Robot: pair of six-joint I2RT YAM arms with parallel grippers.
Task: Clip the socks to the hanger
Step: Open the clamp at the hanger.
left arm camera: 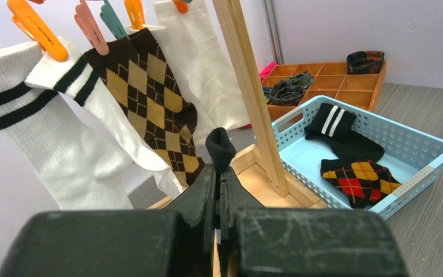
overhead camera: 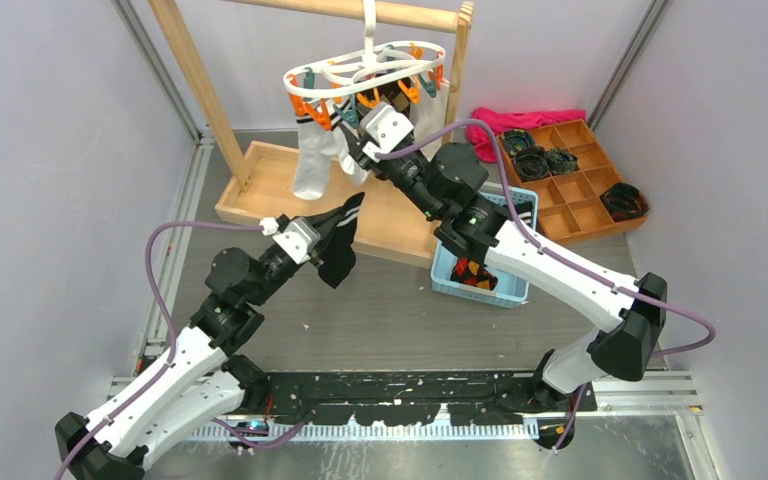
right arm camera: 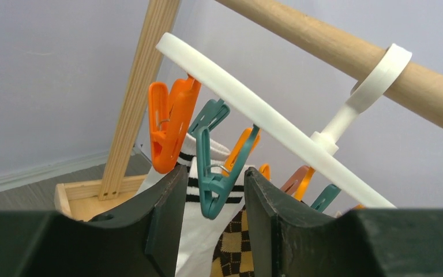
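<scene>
Dangles white-striped black sock (overhead camera: 339, 252) from clamped-shut left gripper (overhead camera: 317, 240), near-left of white oval plastic hanger (right arm camera: 254, 109)'s teal clip (right arm camera: 210, 180), right gripper (right arm camera: 216, 174)'s jaws astride it, grip uncertain.

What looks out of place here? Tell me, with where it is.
A pink cloth lies crumpled against the back corner of the wooden compartment tray, not sorted into it. Pale flecks litter the dark strip by the arm bases. Nothing looks damaged.
</scene>
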